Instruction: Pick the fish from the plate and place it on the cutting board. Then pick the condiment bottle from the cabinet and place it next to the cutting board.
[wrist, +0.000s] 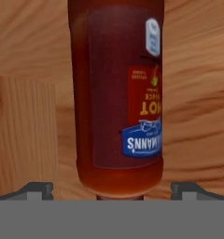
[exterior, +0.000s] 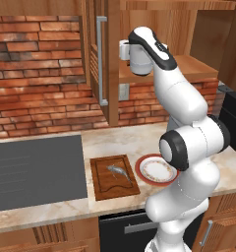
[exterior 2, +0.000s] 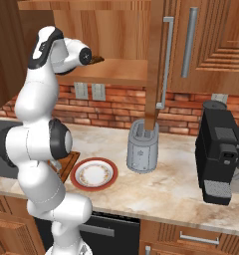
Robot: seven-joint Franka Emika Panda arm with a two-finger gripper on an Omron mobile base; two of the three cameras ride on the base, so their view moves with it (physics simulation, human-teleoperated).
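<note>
Claw (wrist: 112,191) reaching into cabinet (exterior: 189,64), fingers spread wide, gripping nothing; condiment bottle (wrist: 116,93) standing dead ahead between fingertips. Advancing straight, closing on neck advised. Fish (exterior: 118,171) lying on cutting board (exterior: 114,177) far below claw.

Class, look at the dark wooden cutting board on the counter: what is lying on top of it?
The fish lies on the cutting board, near its middle. The plate sits on the counter beside the board, not on it. The arm covers part of the plate.
</note>
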